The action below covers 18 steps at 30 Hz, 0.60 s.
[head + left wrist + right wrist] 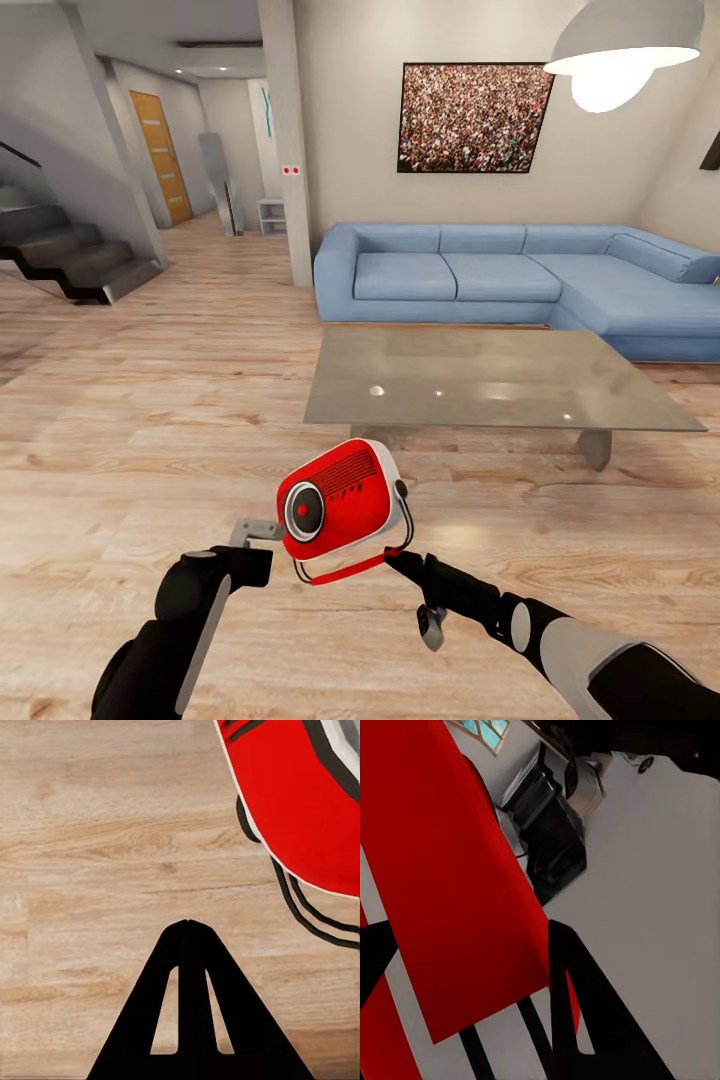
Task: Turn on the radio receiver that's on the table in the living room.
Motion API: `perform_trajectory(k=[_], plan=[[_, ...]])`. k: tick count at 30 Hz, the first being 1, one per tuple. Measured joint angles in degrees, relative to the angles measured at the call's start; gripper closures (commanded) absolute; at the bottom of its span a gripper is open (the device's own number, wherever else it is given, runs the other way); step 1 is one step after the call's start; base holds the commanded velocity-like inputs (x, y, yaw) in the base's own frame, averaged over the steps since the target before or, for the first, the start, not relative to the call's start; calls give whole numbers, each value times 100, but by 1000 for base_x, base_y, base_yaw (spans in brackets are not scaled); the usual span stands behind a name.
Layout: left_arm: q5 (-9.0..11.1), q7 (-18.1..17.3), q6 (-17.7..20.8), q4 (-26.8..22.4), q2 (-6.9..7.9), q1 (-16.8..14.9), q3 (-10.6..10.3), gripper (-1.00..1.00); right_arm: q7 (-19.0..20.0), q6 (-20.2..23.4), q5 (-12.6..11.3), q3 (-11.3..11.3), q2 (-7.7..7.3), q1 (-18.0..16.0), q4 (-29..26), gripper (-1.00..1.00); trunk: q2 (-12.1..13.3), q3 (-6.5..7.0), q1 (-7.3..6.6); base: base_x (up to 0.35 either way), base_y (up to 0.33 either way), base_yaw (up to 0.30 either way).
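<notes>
Above the plank floor | right gripper (400,555) clamps radio receiver (338,498) at its strap side | left gripper (262,529) closed, empty | risk: off-centre hold lets it swing loose.

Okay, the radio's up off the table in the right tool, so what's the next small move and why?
Probably bring the left tool a touch toward the radio's round dial and press there. The right tool holds the radio by its strap side above the floor, front facing the robot, and the left tool sits shut just beside it.
</notes>
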Motion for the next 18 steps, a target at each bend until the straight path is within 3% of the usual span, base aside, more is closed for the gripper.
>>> perform_trajectory(k=[3,7,11,15,18], plan=[[5,-3,4,157,-8,-23,-7,100,0,7,11,8,0,0,0,100,0,0,0,0,0,0],[9,-10,-2,751,-26,-301,-24,100,0,15,31,-1,-1,0,2,100,0,0,0,0,0,0],[16,-23,8,805,-71,-487,-151,100,0,25,101,22,6,0,20,100,0,0,0,0,0,0],[20,-7,39,520,-269,-531,-611,100,0,30,130,33,22,0,26,100,0,0,0,0,0,0],[-321,22,44,466,-543,-553,-735,100,32,58,128,-105,22,0,34,100,0,0,0,0,0,0]])
